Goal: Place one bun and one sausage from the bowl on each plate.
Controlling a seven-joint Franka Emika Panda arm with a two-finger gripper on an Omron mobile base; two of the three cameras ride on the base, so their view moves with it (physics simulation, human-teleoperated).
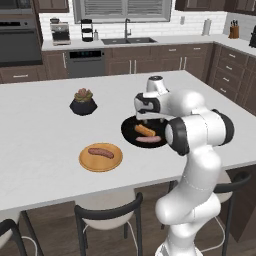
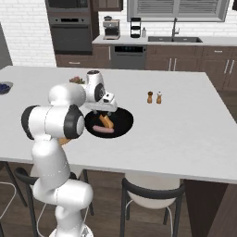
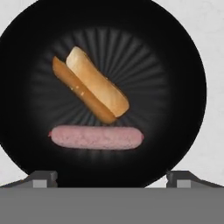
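Hand [image 3: 112,177] hangs spread wide and empty over black bowl [image 3: 183,78]; we note bun [image 3: 94,85] and sausage [image 3: 96,137] inside. Orange plate [image 1: 100,157] carries one sausage [image 1: 101,152].

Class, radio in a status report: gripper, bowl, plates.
Gripper open above glossy black round bowl. Split bun, pink sausage inside. Brown sausage on orange-tan plate. Nothing blocking.

You've got a white island counter [image 1: 45,115] with dark-framed stools [image 1: 107,212] tucked under its near edge. Behind it: dark wood cabinets [image 1: 165,57], white brick wall [image 1: 60,15], sink [image 1: 127,41] under a shuttered window [image 1: 125,9], built-in oven [image 1: 19,42], dishwasher [image 1: 85,62]. Wood floor.
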